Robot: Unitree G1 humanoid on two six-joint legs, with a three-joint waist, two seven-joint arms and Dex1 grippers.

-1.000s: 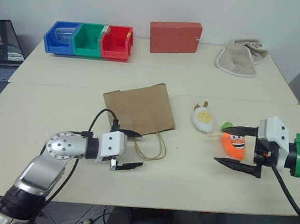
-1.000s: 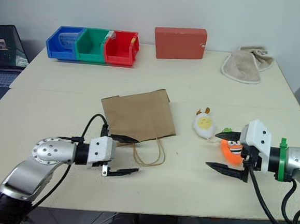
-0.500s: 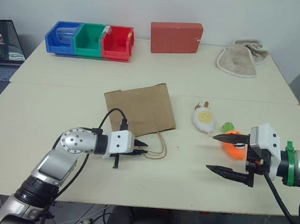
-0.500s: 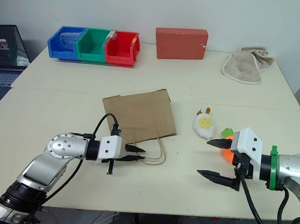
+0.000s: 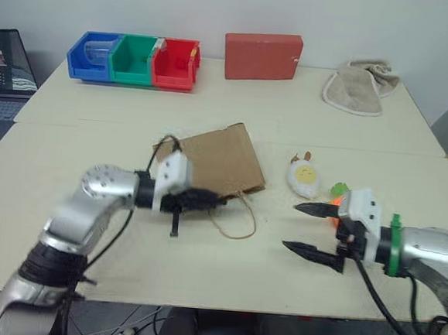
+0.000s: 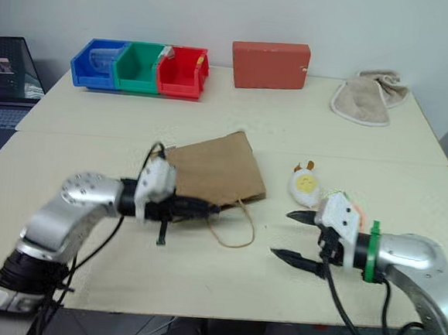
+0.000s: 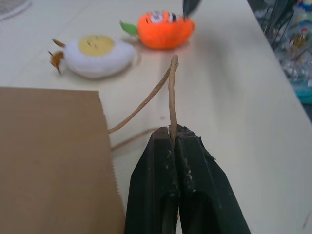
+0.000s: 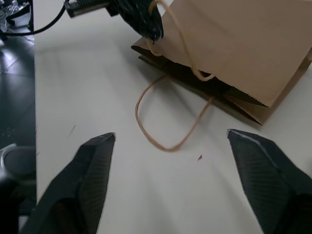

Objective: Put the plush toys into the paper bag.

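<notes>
paper bag handle pinched, mouth starting to lift

paper bag (image 5: 213, 160) lies mid-table, and the left gripper (image 5: 206, 200), which gaped beside the handles a second ago, has since clamped on one handle (image 7: 170, 95) and risen, so the upper edge of the bag is peeling up off the lower one. the second handle (image 5: 235, 221) still lies slack on the table (image 5: 306, 116). the right gripper (image 5: 308, 231) has slid in from the carrot toy (image 7: 164, 29) toward the bag, its fingers wide apart with nothing between them. that looks like a move to help open the mouth; neither toy is in yet.

count: one bag, two handles. two plush toys, the carrot and the egg toy (image 5: 304, 178), lie close together just right of the bag. two grippers.
</notes>
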